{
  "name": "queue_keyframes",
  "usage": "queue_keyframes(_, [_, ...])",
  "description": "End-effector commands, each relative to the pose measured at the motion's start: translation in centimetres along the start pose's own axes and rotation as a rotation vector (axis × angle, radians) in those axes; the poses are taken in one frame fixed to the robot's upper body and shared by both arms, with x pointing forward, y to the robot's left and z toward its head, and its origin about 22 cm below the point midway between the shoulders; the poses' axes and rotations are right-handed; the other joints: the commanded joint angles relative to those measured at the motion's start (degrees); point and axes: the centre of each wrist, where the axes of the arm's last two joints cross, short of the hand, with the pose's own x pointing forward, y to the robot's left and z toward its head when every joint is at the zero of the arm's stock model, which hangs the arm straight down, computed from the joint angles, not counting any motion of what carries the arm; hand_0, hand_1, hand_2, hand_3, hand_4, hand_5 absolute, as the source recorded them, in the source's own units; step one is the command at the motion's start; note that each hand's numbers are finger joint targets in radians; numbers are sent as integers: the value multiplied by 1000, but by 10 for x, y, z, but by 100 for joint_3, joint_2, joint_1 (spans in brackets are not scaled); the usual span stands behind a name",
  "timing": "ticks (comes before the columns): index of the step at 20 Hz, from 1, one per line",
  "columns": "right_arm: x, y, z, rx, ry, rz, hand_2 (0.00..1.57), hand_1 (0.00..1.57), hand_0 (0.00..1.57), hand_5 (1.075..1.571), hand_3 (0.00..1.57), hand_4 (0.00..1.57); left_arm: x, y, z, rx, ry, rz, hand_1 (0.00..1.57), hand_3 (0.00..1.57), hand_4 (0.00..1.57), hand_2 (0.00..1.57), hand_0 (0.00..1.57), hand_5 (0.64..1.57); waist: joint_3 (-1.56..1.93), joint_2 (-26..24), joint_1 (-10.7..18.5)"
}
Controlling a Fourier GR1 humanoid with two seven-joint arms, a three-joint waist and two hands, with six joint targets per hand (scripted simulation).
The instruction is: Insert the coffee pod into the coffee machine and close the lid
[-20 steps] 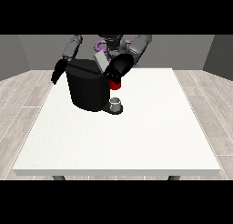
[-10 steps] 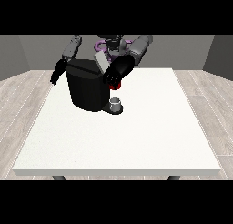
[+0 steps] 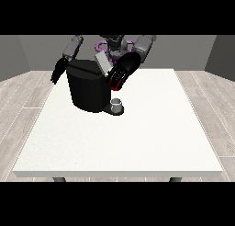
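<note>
The black hand at the view's right (image 3: 120,73) now sits higher and further to the right than a second ago, over the top corner of the boxy black coffee machine (image 3: 89,88), beside its raised grey lid (image 3: 103,62). The red thing at the machine (image 3: 115,85) shows less than before, mostly covered by the hand's fingers.

One white table (image 3: 137,142), one black coffee machine (image 3: 89,89), one grey thing (image 3: 117,103) at its base, one red thing at the machine (image 3: 116,85), two black hands (image 3: 120,72) (image 3: 58,72)
</note>
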Motion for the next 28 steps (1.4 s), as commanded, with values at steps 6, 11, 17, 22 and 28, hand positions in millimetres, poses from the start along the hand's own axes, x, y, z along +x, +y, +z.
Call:
queue_keyframes(6, [-67, -21, 35, -15, 173, -5, 0, 0, 0, 1571, 0, 0, 5, -86, 7, -154, 50, 130, 0, 52, 0, 0, 0, 1571, -6, -1144, 649])
queue_keyframes(11, [-96, -31, 61, -43, 250, 1, 0, 0, 0, 1571, 0, 0, -4, -141, 28, -218, 37, 289, 0, 0, 0, 282, 0, 1571, -8, -1653, 1084])
queue_keyframes(17, [-115, -35, 90, -86, 342, -30, 0, 0, 0, 1571, 0, 0, 10, -249, 71, -122, 119, 943, 0, 0, 467, 0, 0, 1571, -26, -2689, 1578])
queue_keyframes(22, [-108, -33, 90, -31, 288, -102, 0, 0, 0, 1571, 0, 0, 0, -303, 122, -173, 239, 1199, 0, 0, 394, 0, 0, 1571, -13, -3464, 2196])
queue_keyframes(28, [-85, -49, 74, 90, 246, -70, 0, 0, 0, 1571, 0, 62, 21, -351, 166, -273, 353, 1250, 0, 0, 442, 0, 0, 1571, -8, -3991, 2420])
